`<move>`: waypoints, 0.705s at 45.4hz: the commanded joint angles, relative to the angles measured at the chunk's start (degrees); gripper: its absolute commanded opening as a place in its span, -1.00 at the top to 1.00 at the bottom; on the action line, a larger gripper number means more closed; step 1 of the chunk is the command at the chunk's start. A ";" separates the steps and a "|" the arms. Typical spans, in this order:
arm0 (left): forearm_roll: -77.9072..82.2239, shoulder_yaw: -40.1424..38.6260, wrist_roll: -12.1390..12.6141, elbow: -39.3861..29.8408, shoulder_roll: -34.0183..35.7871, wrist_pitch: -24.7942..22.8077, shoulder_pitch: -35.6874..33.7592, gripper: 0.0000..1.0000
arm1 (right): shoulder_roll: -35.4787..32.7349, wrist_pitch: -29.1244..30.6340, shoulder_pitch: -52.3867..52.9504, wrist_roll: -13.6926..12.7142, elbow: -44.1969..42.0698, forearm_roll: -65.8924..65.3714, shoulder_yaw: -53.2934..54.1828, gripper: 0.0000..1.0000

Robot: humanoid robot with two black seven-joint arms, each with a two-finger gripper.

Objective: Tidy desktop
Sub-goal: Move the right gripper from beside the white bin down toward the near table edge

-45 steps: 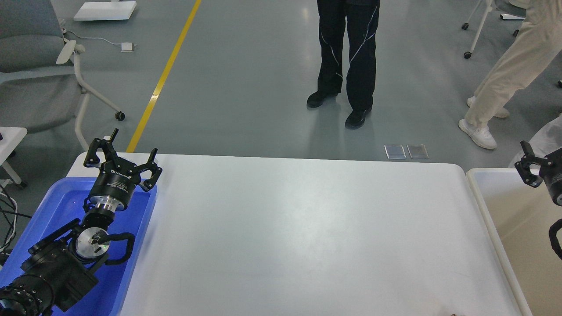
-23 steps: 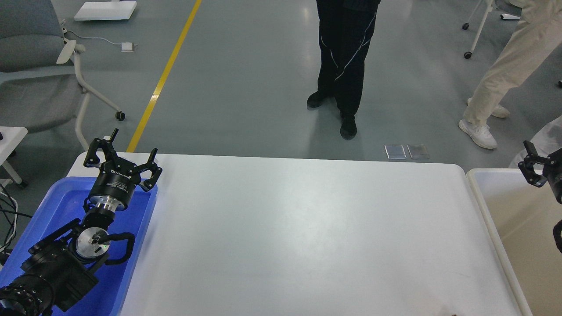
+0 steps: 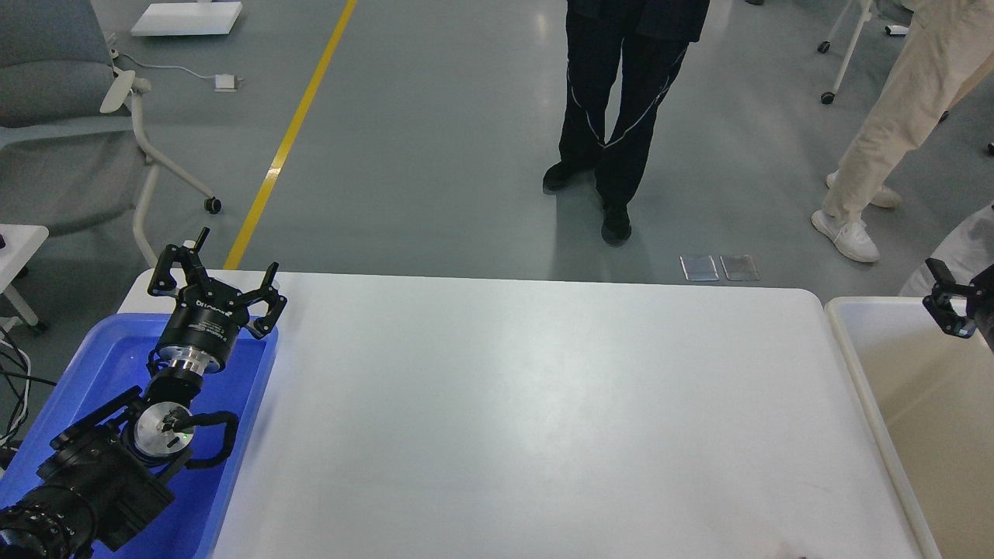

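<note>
Head view: large white matte rectangular desktop (image 3: 543, 411) fills centre, bare; I judge it rigid, smooth, nothing to grasp. My left gripper (image 3: 216, 281) spread wide, empty, over blue plastic tray (image 3: 101, 365). Right gripper (image 3: 951, 304) half cropped over beige bin (image 3: 842, 310); opening unclear.

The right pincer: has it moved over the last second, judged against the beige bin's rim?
Yes. The right pincer has slid rightward toward the frame edge, away from the beige bin rim's left side.
</note>
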 commanded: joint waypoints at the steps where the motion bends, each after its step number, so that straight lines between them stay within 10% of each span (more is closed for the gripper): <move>1: 0.00 0.00 0.00 0.00 0.03 0.00 0.07 -1.00 | -4.64 0.16 4.94 0.06 0.27 -0.48 -13.12 -0.99; 17: 0.00 0.00 0.00 0.00 0.03 0.00 0.07 -1.00 | -11.85 0.51 19.88 0.06 1.77 -7.93 -41.68 -0.99; 32: 0.00 0.00 0.00 0.00 0.03 0.00 0.07 -1.00 | -17.73 0.16 25.69 0.15 10.90 -41.23 -60.59 -0.99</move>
